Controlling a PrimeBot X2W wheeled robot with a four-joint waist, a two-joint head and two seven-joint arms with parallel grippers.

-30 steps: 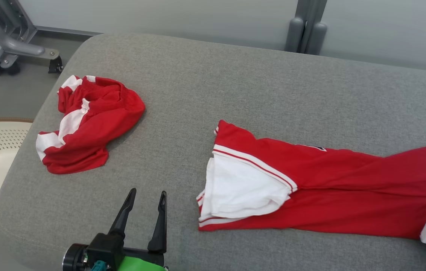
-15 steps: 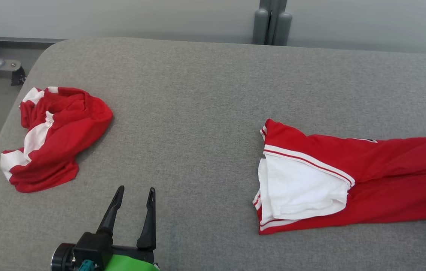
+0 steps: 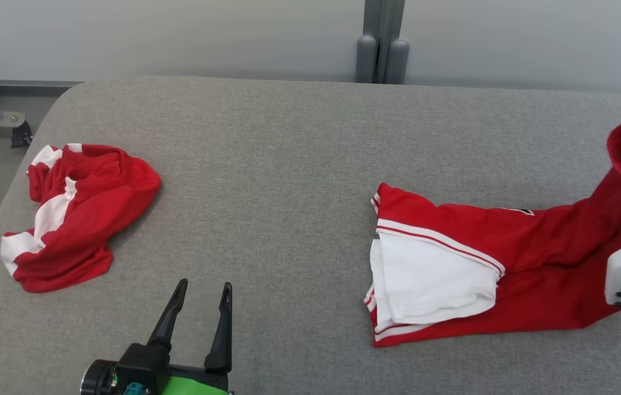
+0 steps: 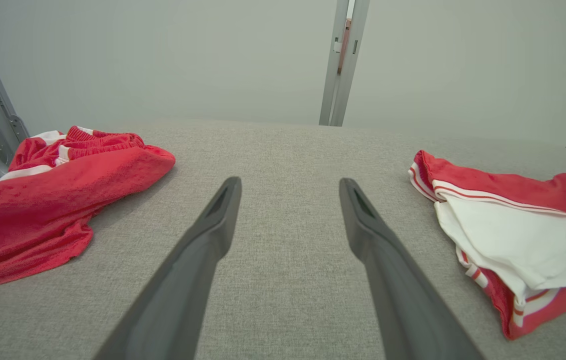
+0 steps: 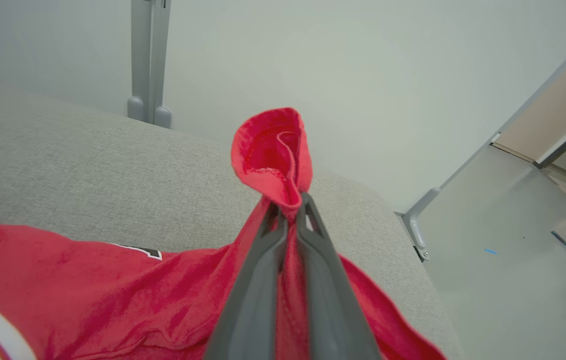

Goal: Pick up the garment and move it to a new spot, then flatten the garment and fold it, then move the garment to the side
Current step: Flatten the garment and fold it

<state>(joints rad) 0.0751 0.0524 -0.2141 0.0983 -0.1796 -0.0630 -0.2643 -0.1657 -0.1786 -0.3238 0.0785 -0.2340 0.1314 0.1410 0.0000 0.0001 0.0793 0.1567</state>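
Well, my right fingers (image 5: 258, 290) are pinched shut on one end of the red-and-white garment (image 3: 535, 258), holding it raised while the rest lies on the grey table (image 3: 266, 181) at right. My left fingers (image 3: 170, 317) hover spread and empty. A crumpled red heap (image 3: 85, 214) sits far left, well apart.

Red garment (image 3: 541, 263), white-panelled and white-striped, grey surface (image 3: 288, 164)
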